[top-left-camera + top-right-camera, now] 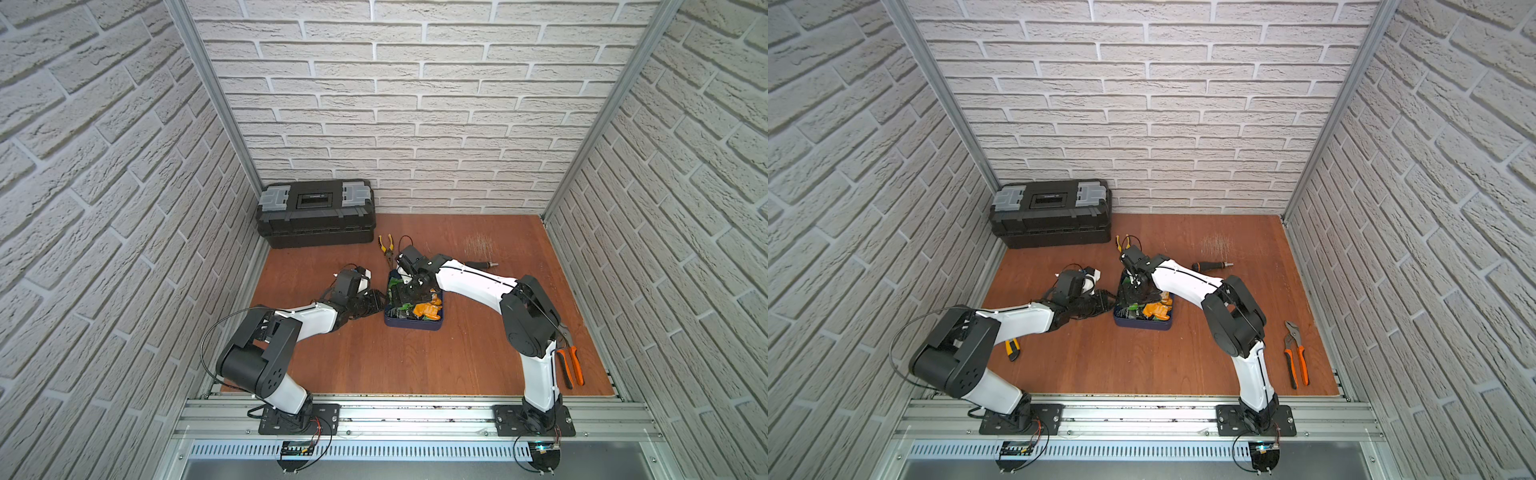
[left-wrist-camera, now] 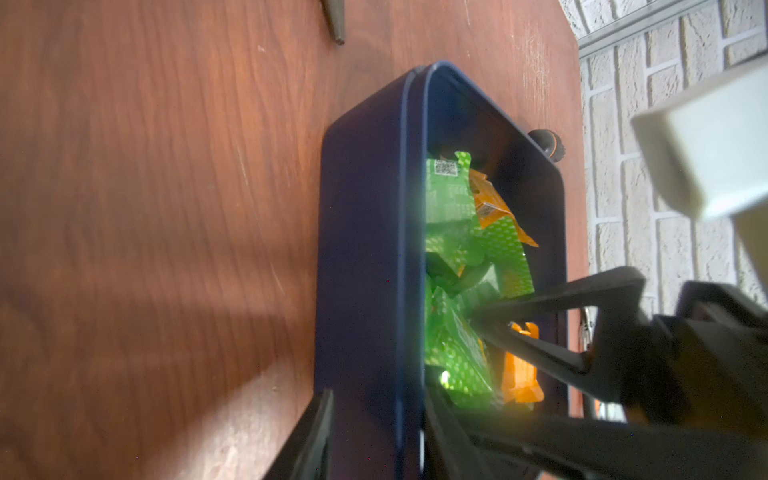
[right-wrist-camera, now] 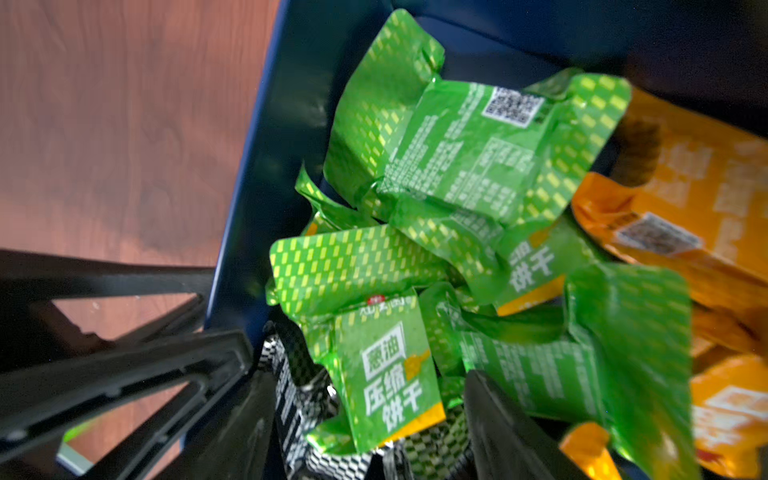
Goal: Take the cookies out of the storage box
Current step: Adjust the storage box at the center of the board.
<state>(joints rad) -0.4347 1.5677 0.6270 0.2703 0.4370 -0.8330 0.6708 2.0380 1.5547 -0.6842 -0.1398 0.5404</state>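
A shallow navy blue square storage tray (image 1: 409, 327) with rounded corners sits near the middle of a reddish-brown wooden worktop (image 1: 415, 365). It holds a loose heap of crinkly foil cookie packets (image 3: 390, 374) in green, orange and black. The left gripper (image 1: 379, 302) is at the tray's left wall, its jaws astride that wall, one inside and one outside; whether they pinch it cannot be told. The right gripper (image 1: 409, 296) reaches down into the tray, its jaws spread apart, a green packet lying between them.
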